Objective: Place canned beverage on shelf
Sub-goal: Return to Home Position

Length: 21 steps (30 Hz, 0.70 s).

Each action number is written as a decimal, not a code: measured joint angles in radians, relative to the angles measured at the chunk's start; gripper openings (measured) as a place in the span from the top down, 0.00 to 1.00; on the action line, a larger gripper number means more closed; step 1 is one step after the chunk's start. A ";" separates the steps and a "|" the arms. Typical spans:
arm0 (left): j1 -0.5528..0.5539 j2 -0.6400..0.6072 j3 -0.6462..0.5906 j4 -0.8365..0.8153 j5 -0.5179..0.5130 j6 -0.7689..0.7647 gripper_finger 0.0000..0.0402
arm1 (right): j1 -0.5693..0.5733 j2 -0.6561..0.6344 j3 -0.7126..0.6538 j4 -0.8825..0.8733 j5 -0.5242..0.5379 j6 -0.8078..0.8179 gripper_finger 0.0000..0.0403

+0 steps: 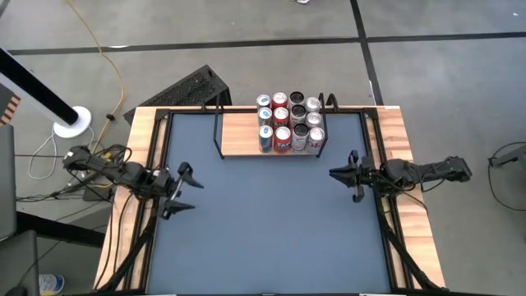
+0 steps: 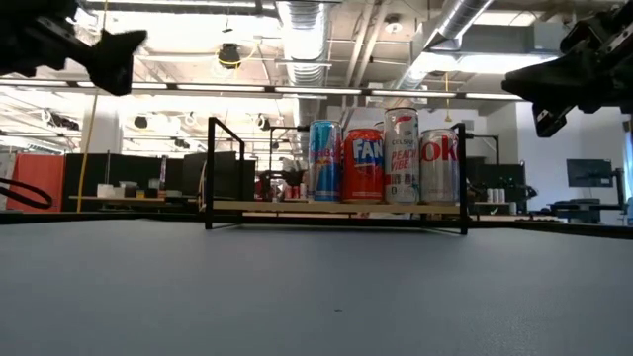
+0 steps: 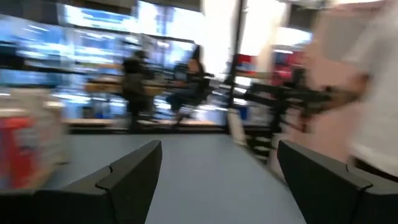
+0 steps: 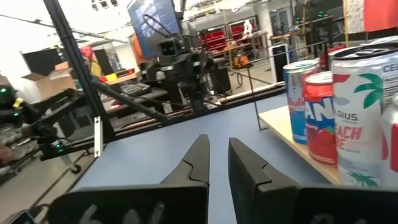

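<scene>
**Cans on the shelf, both grippers empty**

From above: the small light-wood shelf with black wire ends [image 1: 238, 138] stands at the far middle of the dark grey table [image 1: 271, 230], loaded with upright drink cans [image 1: 289, 122]. The left gripper [image 1: 191, 194] hangs over the table's left side and the right gripper [image 1: 335, 173] over its right. Left wrist view: fingers [image 3: 134, 171] spread wide, released. Right wrist view: fingers nearly together, grasping nothing.

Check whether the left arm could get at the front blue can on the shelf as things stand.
Probably yes: the left gripper hangs open, bare table lies between, and the front blue can stands at the row's open left end.
</scene>
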State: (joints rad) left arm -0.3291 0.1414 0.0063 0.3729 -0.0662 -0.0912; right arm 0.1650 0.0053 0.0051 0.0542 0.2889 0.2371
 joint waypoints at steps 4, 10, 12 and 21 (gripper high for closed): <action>0.000 0.000 0.000 -0.006 -0.177 0.045 0.23 | -0.006 0.000 0.000 -0.003 -0.026 -0.005 0.89; 0.000 0.000 0.000 -0.078 -0.276 -0.026 0.23 | -0.006 0.001 0.000 -0.003 -0.027 -0.035 0.89; 0.000 0.000 0.000 -0.077 -0.280 -0.050 0.23 | -0.006 0.001 0.000 -0.003 -0.027 -0.037 0.89; -0.001 0.000 0.000 -0.152 -0.156 -0.088 0.23 | -0.006 0.001 0.000 -0.002 -0.027 -0.114 0.89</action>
State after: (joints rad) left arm -0.3305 0.1415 0.0063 0.2204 -0.2223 -0.1789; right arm 0.1593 0.0063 0.0051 0.0517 0.2623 0.1226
